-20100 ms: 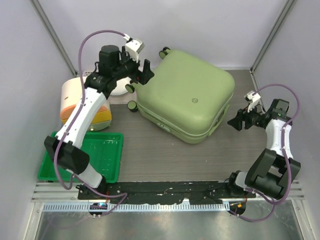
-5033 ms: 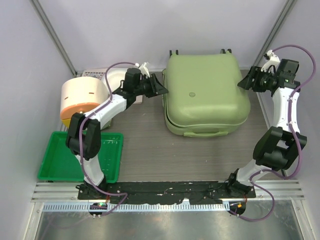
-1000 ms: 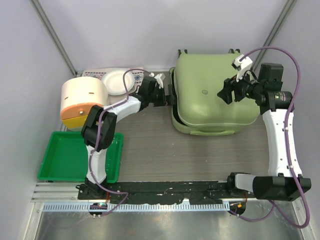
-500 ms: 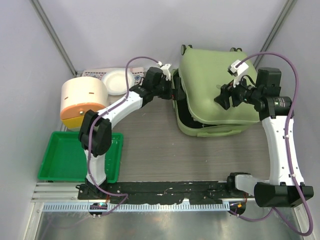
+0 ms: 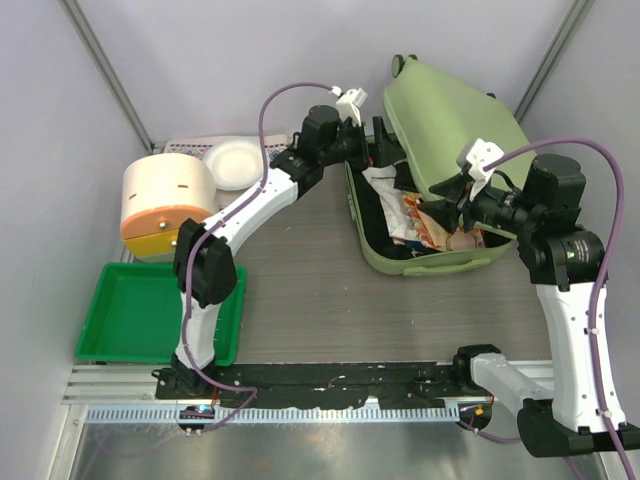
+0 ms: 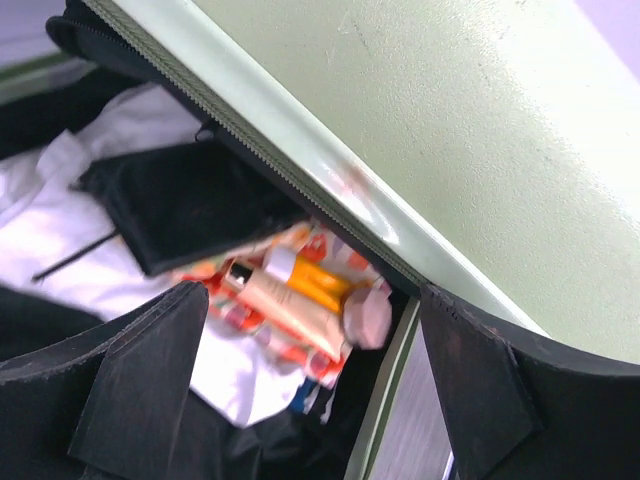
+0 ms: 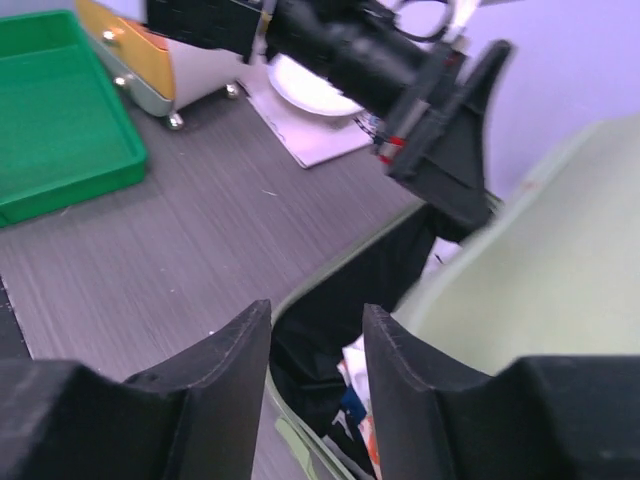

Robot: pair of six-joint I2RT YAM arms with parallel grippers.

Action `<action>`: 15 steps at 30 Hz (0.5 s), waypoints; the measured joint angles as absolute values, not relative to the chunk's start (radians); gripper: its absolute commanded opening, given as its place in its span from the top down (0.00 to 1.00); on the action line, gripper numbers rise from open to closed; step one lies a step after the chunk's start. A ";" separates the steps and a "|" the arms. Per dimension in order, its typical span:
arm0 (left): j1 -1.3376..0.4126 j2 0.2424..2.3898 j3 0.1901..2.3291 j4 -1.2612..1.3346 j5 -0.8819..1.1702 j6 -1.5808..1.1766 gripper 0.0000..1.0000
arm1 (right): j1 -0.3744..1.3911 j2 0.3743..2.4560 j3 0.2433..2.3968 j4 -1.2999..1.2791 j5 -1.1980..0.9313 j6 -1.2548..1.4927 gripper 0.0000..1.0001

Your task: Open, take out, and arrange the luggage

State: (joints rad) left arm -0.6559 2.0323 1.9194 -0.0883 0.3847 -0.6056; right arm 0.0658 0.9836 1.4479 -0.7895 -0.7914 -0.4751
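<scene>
The pale green luggage (image 5: 420,262) lies at the back right with its lid (image 5: 450,120) swung up and tilted back. White cloth (image 5: 385,185) and colourful packets (image 5: 425,225) show inside. My left gripper (image 5: 392,160) stands open at the lid's left edge; in its wrist view the lid rim (image 6: 330,190) crosses above the wide gap (image 6: 315,400), over an orange-and-cream tube (image 6: 290,290) and a black pouch (image 6: 180,205). My right gripper (image 5: 437,205) is open by the lid's front edge, with nothing between its fingers (image 7: 315,370), above the black lining (image 7: 340,300).
A cream-and-orange round container (image 5: 165,205) stands at the left, with a white plate (image 5: 232,163) behind it. A flat green tray (image 5: 150,310) lies at the near left. Bare grey tabletop (image 5: 300,290) stretches in front of the suitcase. Walls close in behind and at both sides.
The lid has swung from nearly shut to steeply raised, baring the contents. My left gripper sank and moved right along the lid's edge. My right gripper drew nearer, and its jaws narrowed somewhat.
</scene>
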 measured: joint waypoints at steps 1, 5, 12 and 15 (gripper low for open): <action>-0.659 2.046 1.942 -0.076 0.386 -0.614 0.08 | 0.083 0.973 1.444 -0.790 -0.799 -0.482 0.56; -0.671 2.100 2.037 -0.032 0.390 -0.636 0.07 | 0.169 0.958 1.417 -0.800 -0.765 -0.522 0.60; -0.691 2.129 2.081 0.006 0.389 -0.647 0.07 | 0.352 0.974 1.248 -0.693 -0.346 -0.581 0.56; -0.696 2.137 2.098 0.010 0.389 -0.646 0.06 | 0.452 1.019 1.176 -0.598 -0.084 -0.598 0.50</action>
